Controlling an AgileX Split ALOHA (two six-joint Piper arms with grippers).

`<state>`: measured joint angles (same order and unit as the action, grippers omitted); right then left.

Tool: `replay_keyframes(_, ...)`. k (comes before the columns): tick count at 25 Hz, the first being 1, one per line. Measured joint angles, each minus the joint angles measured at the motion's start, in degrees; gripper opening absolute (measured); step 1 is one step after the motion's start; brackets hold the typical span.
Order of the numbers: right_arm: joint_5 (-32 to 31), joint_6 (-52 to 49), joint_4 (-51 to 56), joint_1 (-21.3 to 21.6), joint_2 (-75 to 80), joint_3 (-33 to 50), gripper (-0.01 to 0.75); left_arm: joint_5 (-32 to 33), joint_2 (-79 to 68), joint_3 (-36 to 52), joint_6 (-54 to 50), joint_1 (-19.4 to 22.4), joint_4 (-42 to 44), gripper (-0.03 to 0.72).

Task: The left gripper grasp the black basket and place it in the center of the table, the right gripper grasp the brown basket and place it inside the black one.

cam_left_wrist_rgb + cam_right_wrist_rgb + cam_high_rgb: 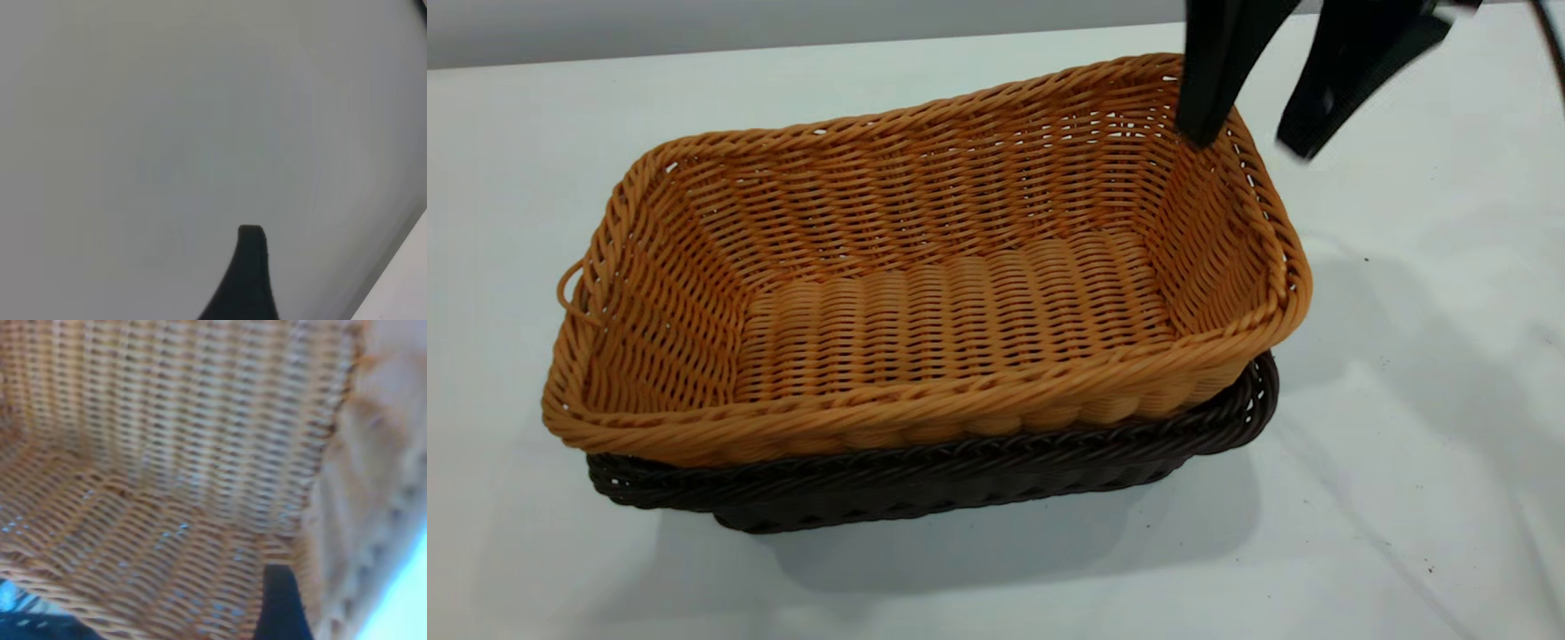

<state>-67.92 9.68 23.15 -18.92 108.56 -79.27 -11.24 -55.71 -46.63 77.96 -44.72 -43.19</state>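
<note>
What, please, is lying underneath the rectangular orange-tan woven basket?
The dark brown-black woven basket sits under the orange-tan basket; only its rim and lower side show. Its inside is covered.

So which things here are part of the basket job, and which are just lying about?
Job:
- brown basket, sitting in the black basket
- right claw, open, astride the brown basket's far right rim
- left claw, facing the grey surface beyond the table's edge

Lying about:
- nothing else visible

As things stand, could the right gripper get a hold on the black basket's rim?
Probably not easily. The brown basket sits nested in the black basket, its wider rim overhanging most of the dark rim. The right gripper is open, straddling the brown basket's far right rim.
</note>
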Motion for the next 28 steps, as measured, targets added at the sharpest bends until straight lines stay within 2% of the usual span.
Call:
replay_keyframes(7, 0.00, 0.00, -3.41, 0.00, -3.41, -4.19, 0.455, 1.14, 0.00, 0.00, 0.00, 0.00, 0.00, 0.594)
replay_keyframes(11, -2.44, 0.00, -3.76, 0.00, -3.83, -9.88, 0.409, 2.79, 0.07, 0.00, 0.00, 0.00, 0.00, 0.547)
replay_keyframes(17, -2.32, -0.01, -4.03, 0.00, -4.46, -18.10, 0.307, 9.28, 3.02, 0.00, 0.00, 0.00, 0.17, 0.370)
replay_keyframes(25, -2.25, -0.01, -6.66, 0.00, -9.20, -20.85, 0.038, 17.52, 10.44, 0.00, -1.92, 0.27, 0.17, 0.049)
replay_keyframes(28, -2.25, -1.39, -10.86, 0.00, -12.32, -20.92, 0.009, 20.80, 12.21, 0.00, -4.43, 2.28, 0.68, 0.008)
